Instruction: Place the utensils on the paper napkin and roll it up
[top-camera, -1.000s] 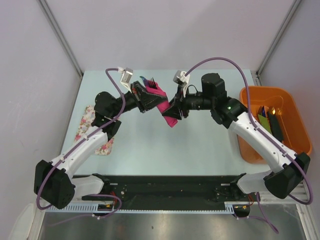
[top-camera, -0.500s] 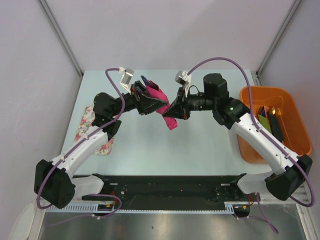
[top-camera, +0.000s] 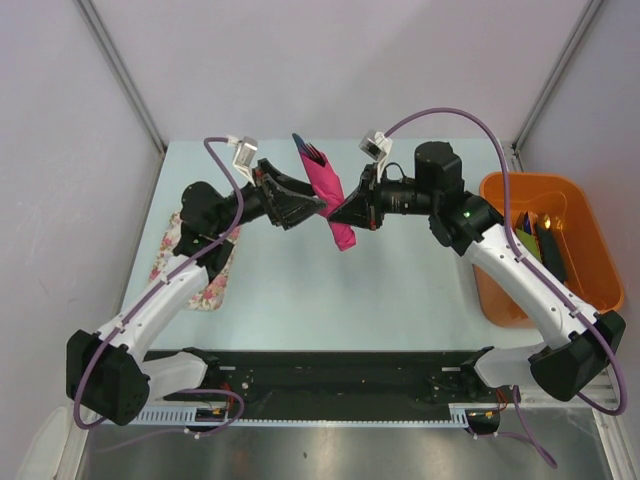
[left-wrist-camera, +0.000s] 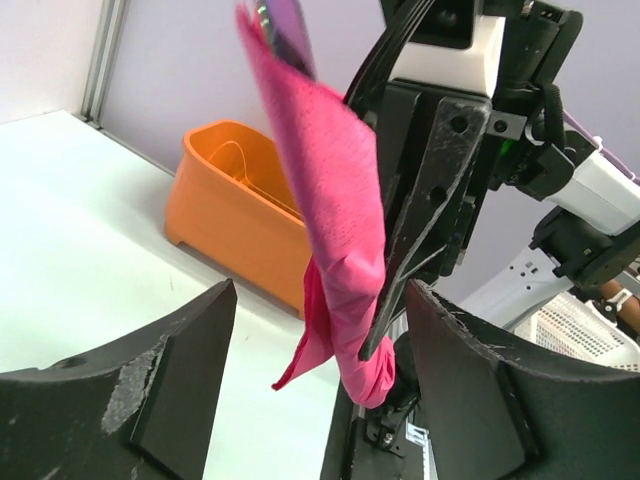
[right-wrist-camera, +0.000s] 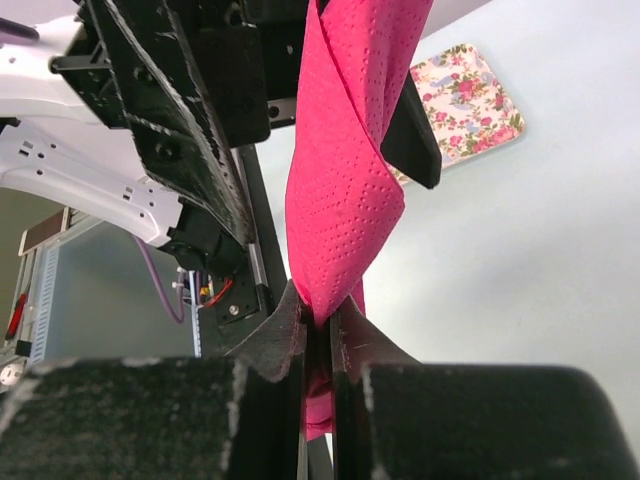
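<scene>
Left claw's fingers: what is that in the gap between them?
In the left wrist view, the rolled paper napkin hangs between the open fingers of the left gripper. The right gripper is clamped on the napkin's lower end.

Napkin (top-camera: 327, 190) hung upright between left end effector (top-camera: 312, 205) and right end effector (top-camera: 338, 212) above mid-surface (top-camera: 330, 300), closing the gap there, bare surface lay open beneath and toward the bases, mat (top-camera: 170, 238) lay at left edge, tub (top-camera: 530, 181) stood along right edge
</scene>
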